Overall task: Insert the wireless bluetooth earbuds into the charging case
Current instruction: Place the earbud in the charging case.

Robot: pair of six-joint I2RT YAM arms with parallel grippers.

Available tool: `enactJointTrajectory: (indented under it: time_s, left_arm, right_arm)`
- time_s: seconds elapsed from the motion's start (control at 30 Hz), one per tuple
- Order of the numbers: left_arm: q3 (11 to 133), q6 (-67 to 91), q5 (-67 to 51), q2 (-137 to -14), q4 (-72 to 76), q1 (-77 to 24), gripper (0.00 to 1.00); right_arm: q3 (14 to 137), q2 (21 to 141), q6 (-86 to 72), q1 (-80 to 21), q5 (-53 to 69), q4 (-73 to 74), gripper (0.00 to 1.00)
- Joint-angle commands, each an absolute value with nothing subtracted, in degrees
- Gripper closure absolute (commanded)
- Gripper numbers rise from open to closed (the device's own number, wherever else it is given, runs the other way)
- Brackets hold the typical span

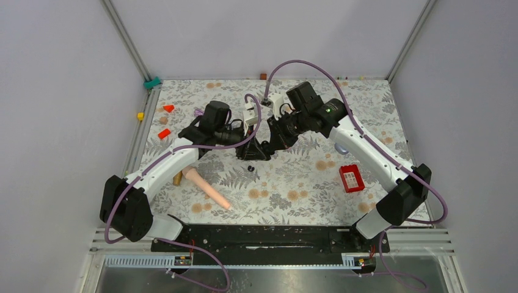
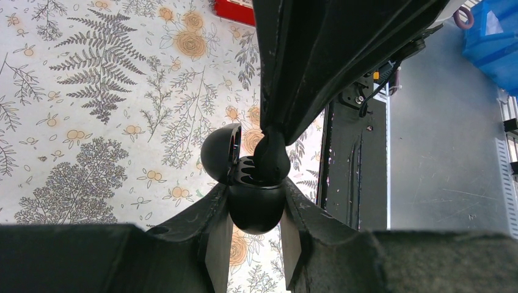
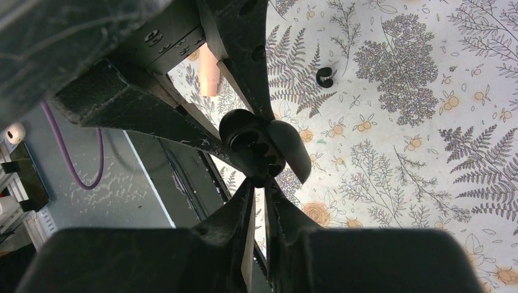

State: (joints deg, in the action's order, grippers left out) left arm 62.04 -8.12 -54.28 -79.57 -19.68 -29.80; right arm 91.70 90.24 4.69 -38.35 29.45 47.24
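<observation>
I note a floral-print table cover [image 1: 293, 210] underlying everything. Right, near: a red rectangular plastic box [image 1: 351, 177]. Left, near: a peach plastic cylinder [image 1: 207, 188] lying flat. Far left: a red wedge block [image 1: 168, 108], a red flat block [image 1: 164, 133], a small yellow cube [image 1: 140, 116] and a teal clip [image 1: 151, 82].

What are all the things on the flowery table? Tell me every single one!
case: one, black, lid open, gripped in the left jaws
held bud: one, black, at the case's mouth, in the right jaws
loose bud: one, black, on the cloth near the case
box: one, red, right side
tube: one, pink, near left
blocks: two, red, far left
cube: one, yellow, left edge
cloth: one, flowery, over the table
arms: two, white and black, meeting mid-table
</observation>
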Motion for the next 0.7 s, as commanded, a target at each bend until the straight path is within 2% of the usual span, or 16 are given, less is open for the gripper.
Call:
enactJointTrajectory:
  time_s: [0.0,0.67]
  left_arm:
    - [64.81,-9.05,-56.75,-78.0,-18.06,-30.1,0.99]
    - [65.69,-10.43,-57.6,-77.96,-20.08,-30.63,0.99]
  right_arm:
    - [93.25,90.57,4.93,-39.22,29.44,46.54,0.96]
    - [94.41,91.88,5.21,-40.27,32.24,47.2,0.94]
